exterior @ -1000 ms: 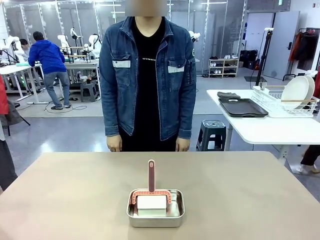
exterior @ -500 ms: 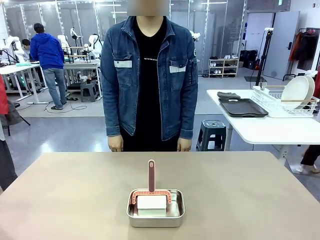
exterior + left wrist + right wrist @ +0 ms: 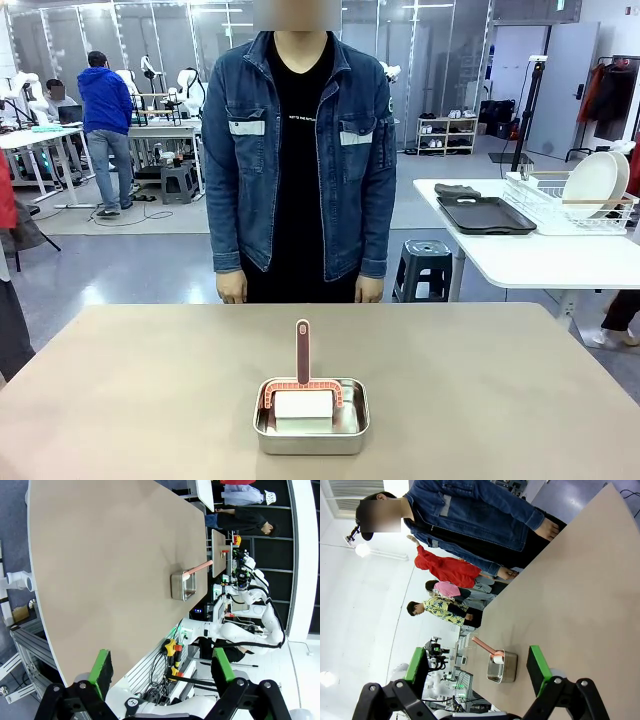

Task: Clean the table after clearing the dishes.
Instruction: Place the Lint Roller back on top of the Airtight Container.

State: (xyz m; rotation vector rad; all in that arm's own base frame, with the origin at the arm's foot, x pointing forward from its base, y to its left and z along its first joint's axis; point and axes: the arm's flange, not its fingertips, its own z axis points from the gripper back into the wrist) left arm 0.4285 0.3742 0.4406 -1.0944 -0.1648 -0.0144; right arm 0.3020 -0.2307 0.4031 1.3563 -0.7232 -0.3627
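Though well apart, table (image 3: 110, 565) beyond open-jawed left gripper (image 3: 160, 672).

The bench (image 3: 480, 380) is showing a plain matte beige-tan top with no pattern. The pan (image 3: 311, 428) on it is gleaming silver steel, holding a white block (image 3: 303, 404) framed by a salmon-pink tool (image 3: 302, 362) whose handle is darker brown on one side. The person (image 3: 297, 150) is wearing a mid-blue denim jacket with pale grey pocket bands over a black shirt and black trousers. Off to the side, a white table (image 3: 540, 262) is carrying a black tray (image 3: 485, 215), white plates (image 3: 596, 182) and a white wire rack (image 3: 560, 212). Both wrist views are showing black jaws with bright green pads (image 3: 102, 666) (image 3: 538, 669)
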